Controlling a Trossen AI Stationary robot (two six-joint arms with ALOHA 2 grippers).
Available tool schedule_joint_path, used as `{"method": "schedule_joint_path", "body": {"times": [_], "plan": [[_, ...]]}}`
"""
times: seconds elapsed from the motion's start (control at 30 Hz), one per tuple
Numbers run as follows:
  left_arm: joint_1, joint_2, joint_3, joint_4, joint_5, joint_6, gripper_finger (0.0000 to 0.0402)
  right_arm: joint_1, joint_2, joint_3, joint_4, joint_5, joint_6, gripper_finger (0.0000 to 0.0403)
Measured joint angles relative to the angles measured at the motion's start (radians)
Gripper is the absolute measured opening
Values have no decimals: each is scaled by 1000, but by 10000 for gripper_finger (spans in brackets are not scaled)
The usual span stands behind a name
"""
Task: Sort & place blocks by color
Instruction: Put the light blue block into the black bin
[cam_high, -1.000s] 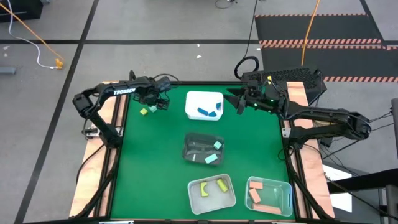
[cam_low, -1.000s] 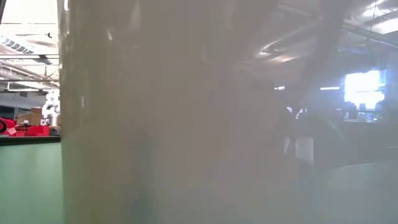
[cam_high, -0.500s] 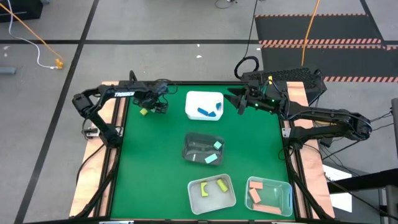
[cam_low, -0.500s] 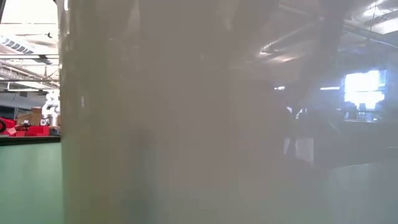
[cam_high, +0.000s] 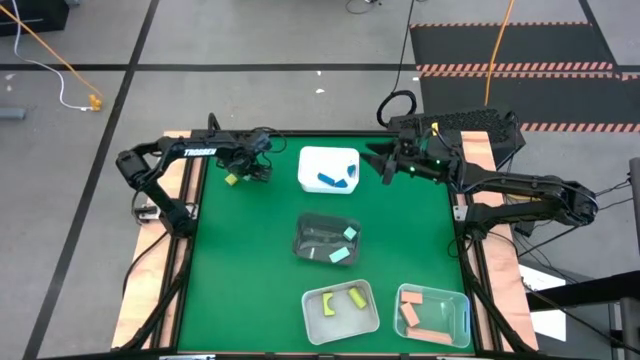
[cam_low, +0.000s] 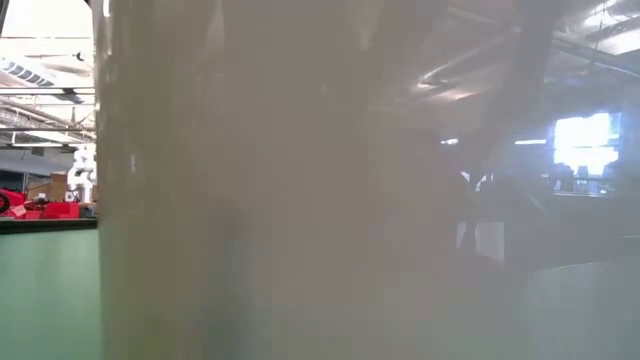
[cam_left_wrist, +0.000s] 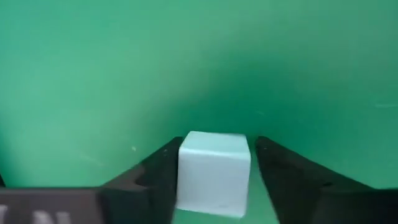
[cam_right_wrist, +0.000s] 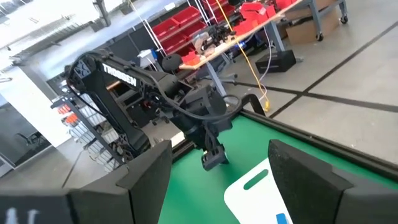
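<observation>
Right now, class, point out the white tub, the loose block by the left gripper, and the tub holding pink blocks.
white tub (cam_high: 313, 160): high view, bare floor near its corner.
loose block (cam_left_wrist: 213, 171): left wrist view, front face.
tub holding pink blocks (cam_high: 462, 308): high view, side rim.

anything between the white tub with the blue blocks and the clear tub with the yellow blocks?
Yes. In the high view, the dark tub holding two mint green blocks sits on the green mat between the white tub and the clear tub.

Four tubs (cam_high: 328, 168) on green table (cam_high: 240, 260)
</observation>
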Motion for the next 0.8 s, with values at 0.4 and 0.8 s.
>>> {"method": "schedule_joint_path", "body": {"times": [0.4, 0.8], "plan": [[-22, -51, 4, -17, 73, -130, 135, 23, 0, 0, -53, 0, -13, 258], [-252, -413, 7, 357, 96, -392, 135, 128, 0, 0, -49, 5, -222, 258]]}}
